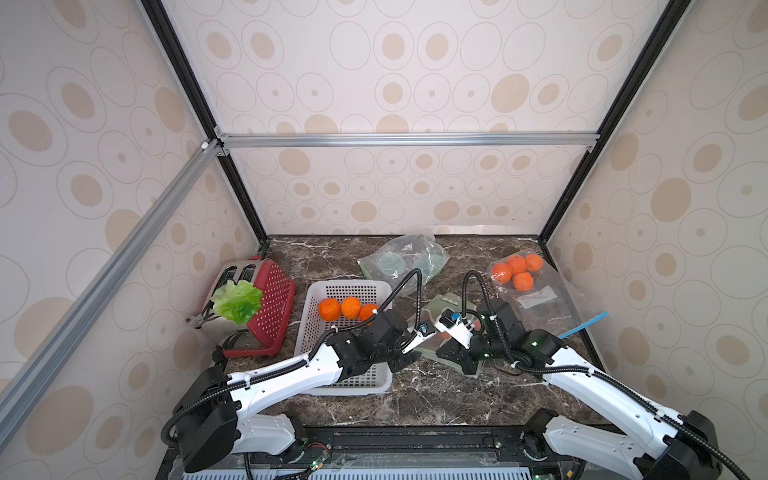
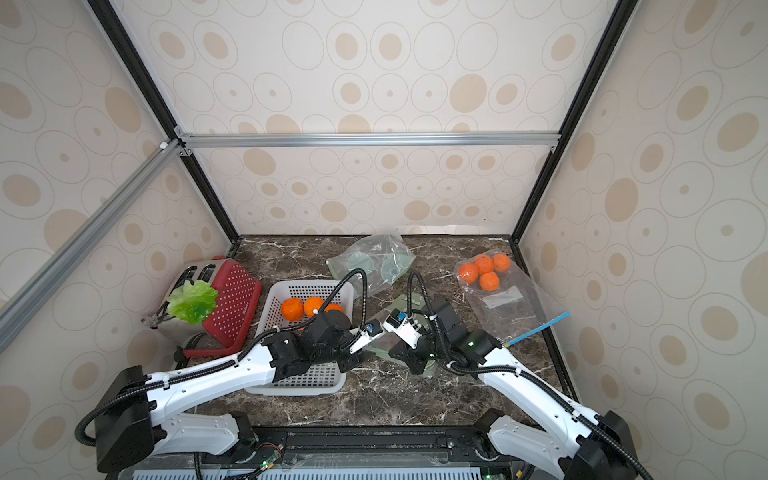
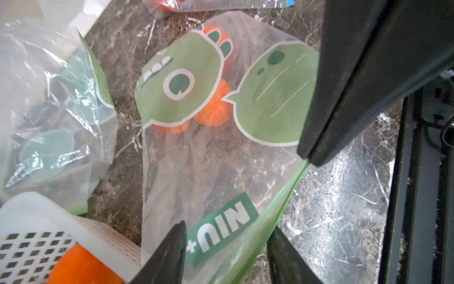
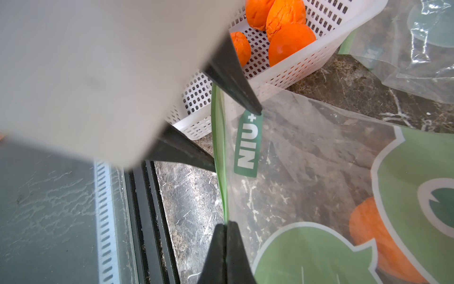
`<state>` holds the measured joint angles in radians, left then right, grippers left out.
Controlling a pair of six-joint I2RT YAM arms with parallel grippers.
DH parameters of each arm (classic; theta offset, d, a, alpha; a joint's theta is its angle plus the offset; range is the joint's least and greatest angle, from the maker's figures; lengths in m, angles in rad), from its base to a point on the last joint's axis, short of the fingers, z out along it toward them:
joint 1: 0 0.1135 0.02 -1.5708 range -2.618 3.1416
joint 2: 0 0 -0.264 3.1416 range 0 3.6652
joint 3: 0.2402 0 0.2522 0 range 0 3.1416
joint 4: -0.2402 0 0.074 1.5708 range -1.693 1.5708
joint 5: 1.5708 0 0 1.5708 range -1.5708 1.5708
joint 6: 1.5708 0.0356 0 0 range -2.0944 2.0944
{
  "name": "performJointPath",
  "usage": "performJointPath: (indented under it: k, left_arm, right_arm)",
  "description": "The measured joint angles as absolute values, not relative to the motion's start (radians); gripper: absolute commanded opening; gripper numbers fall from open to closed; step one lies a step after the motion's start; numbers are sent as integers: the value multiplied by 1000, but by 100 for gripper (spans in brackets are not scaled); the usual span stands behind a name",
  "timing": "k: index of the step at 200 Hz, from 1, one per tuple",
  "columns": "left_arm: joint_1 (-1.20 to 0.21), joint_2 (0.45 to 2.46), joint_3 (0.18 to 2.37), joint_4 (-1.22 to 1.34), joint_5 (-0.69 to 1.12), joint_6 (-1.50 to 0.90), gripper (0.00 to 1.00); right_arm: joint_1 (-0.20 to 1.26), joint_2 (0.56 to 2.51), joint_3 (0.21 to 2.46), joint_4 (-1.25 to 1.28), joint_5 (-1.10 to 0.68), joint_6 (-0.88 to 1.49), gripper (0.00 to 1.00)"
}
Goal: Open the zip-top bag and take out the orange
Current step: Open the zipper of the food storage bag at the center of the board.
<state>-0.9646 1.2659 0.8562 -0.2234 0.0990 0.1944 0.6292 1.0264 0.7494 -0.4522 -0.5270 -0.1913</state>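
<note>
Target zip-top bag point(image 3: 196, 172) lies on the counter point(image 1: 436, 395) between the two arms, just beside the white basket point(image 4: 294, 68) of loose oranges. The orange point(image 3: 213, 108) sits deep inside under the green dino print, well away from the mouth; looks like more than one in there.

Right gripper point(image 4: 225, 222) is pinched fully closed on one end of the green zip strip point(image 4: 218, 147) and holds that edge up off the counter. Probably the anchor, so the seal has something to pull against.

Left gripper point(image 3: 227, 227) has its jaws apart, straddling the same strip by the NIU+ label point(image 4: 248, 145). One tip is at the label side, the other at the strip's outer side, and it clamps nothing.

The strip looks slightly parted near the left gripper and closed at the right pinch, so opening is barely started and the orange is untouched.

Next, the left gripper likely needs to catch one lip only. If it grabs both layers, the pull just drags the bag.

Two other bags on the counter are distractors: a clear bag point(image 1: 536, 291) with oranges, and a crumpled bag point(image 1: 403, 257) at the back.
</note>
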Motion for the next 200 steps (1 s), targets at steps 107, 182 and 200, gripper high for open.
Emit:
performJointPath:
  k: [107, 182, 200]
  left_arm:
    - [-964, 1255, 855, -199, 83, 203, 46]
    - [-964, 1296, 855, -221, 74, 210, 44]
    - [-964, 1296, 855, -223, 76, 210, 45]
  right_arm:
    - [629, 1026, 749, -461, -521, -191, 0]
    - [634, 1026, 746, -473, -515, -193, 1]
    - [635, 1026, 746, -472, -516, -196, 1]
